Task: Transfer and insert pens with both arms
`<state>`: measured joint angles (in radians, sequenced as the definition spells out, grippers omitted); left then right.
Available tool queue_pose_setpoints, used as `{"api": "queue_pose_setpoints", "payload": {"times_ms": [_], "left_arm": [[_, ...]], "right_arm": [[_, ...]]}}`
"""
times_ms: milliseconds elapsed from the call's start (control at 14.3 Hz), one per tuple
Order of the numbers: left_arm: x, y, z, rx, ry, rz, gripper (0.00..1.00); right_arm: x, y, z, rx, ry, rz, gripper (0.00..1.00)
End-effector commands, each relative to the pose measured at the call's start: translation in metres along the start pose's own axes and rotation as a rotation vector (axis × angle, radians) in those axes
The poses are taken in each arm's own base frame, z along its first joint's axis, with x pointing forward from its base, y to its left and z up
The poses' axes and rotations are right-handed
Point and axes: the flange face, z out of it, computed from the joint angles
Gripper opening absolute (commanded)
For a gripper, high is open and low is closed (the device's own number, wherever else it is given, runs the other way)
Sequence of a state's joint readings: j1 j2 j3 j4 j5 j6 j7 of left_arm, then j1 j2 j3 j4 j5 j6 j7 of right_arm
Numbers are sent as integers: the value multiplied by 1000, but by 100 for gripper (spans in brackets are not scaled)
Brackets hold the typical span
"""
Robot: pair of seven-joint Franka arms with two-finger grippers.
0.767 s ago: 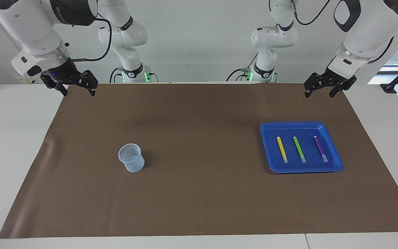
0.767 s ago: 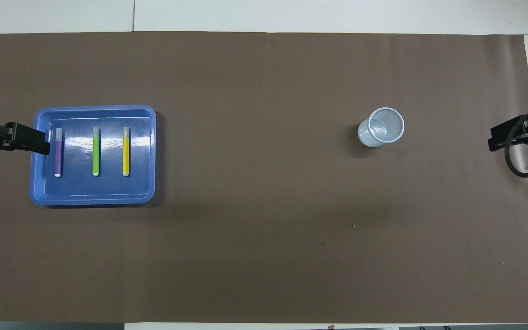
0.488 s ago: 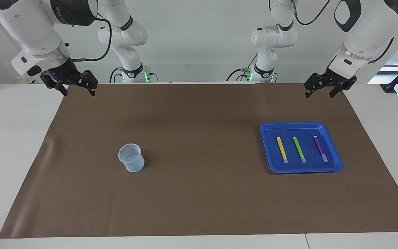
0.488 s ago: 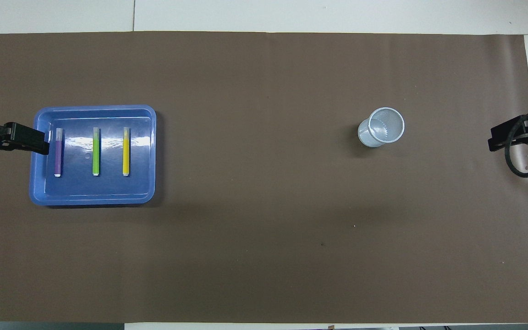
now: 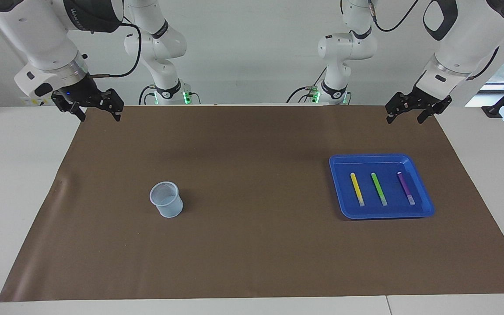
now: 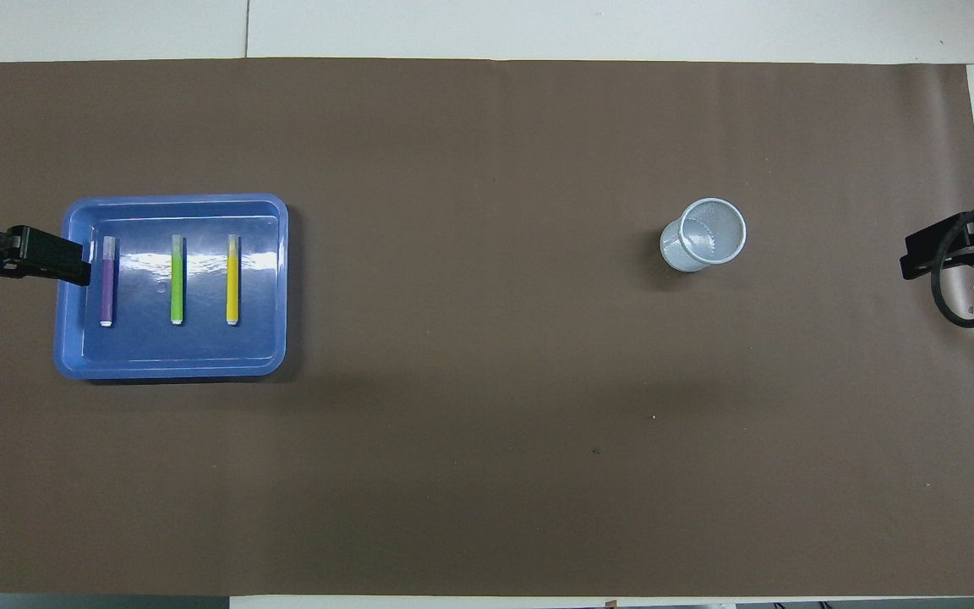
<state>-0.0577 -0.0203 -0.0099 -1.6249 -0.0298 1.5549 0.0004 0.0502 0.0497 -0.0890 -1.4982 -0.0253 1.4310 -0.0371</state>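
Nothing is picked yet: the yellow (image 5: 357, 189), green (image 5: 379, 189) and purple (image 5: 405, 188) marker-like pens lie side by side in the shallow blue plastic tray (image 5: 422, 212), at three o'clock from the pale mesh cup (image 5: 166, 200) in the facing view. The left pincer (image 5: 411, 114), released and empty, hangs at about twelve o'clock from the tray, probably over the brown mat's edge. The right pincer (image 5: 96, 111) waits, released. Next: the left descends onto one pen.

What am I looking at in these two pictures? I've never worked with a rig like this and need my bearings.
Two white robot arms stand at a table covered by a brown mat. One picture faces the robots from across the table; the other looks down from above their end.

The left end effector and the right end effector both hang open over the mat's corners nearest the robots, holding nothing.

A blue tray toward the left arm's end holds three pens lying side by side: yellow pen, green pen, purple pen. A mesh cup stands upright toward the right arm's end.
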Motion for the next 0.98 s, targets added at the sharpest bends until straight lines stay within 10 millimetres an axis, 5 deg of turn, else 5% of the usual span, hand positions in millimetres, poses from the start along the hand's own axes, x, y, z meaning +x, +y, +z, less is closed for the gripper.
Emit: {"api": "queue_pose_setpoints", "payload": {"times_ms": [0, 279, 906], "left_arm": [[-2, 3, 13, 12, 34, -3, 100], [12, 10, 61, 12, 78, 4, 100], [55, 35, 208, 8, 108, 15, 100]], "right_arm": [[-6, 1, 0, 1, 0, -22, 100], [-6, 1, -1, 1, 2, -22, 100], [-6, 1, 0, 1, 0, -22, 100]]}}
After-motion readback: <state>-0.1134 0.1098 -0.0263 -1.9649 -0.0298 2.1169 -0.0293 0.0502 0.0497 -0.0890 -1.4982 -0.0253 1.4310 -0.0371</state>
